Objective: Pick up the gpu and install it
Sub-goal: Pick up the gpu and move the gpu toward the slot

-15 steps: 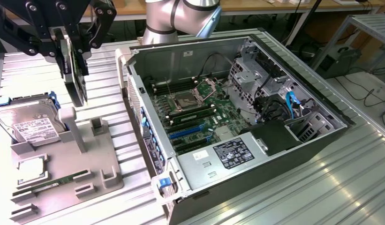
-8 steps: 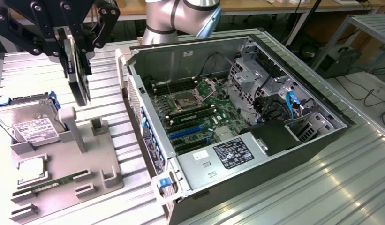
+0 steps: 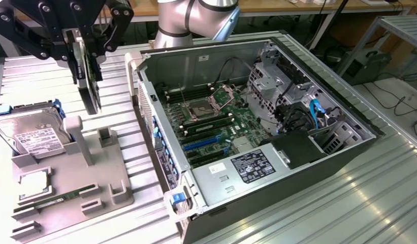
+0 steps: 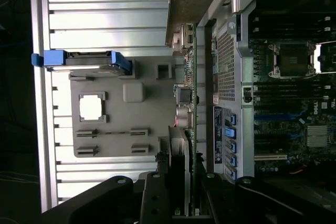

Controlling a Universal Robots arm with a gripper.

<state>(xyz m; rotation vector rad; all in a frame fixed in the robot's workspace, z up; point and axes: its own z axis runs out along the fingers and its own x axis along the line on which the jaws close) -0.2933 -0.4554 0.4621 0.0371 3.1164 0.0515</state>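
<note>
The gpu (image 3: pixel 90 89) is a thin black card hanging on edge, lifted above the grey holder (image 3: pixel 93 178) at the exterior view's left. My gripper (image 3: pixel 83 43) is shut on its upper part, with black fingers (image 3: pixel 117 23) on both sides. In the wrist view the gpu (image 4: pixel 190 77) shows edge-on, its silver bracket (image 4: pixel 191 3) at the far end, and it runs down into my gripper (image 4: pixel 181 203). It hangs over the gap between the holder (image 4: pixel 152 124) and the open computer case (image 4: pixel 231 66). The motherboard (image 3: pixel 208 122) with blue slots (image 3: pixel 201 143) lies open inside the case.
A silver hard drive (image 3: pixel 32 134) in a blue frame, a processor chip (image 3: pixel 33 184) and a green memory stick (image 3: pixel 56 198) sit in the holder. The case's upright side wall (image 3: pixel 143 86) stands close beside the card. A power supply (image 3: pixel 252 165) and cables (image 3: pixel 315 114) fill the case's near end.
</note>
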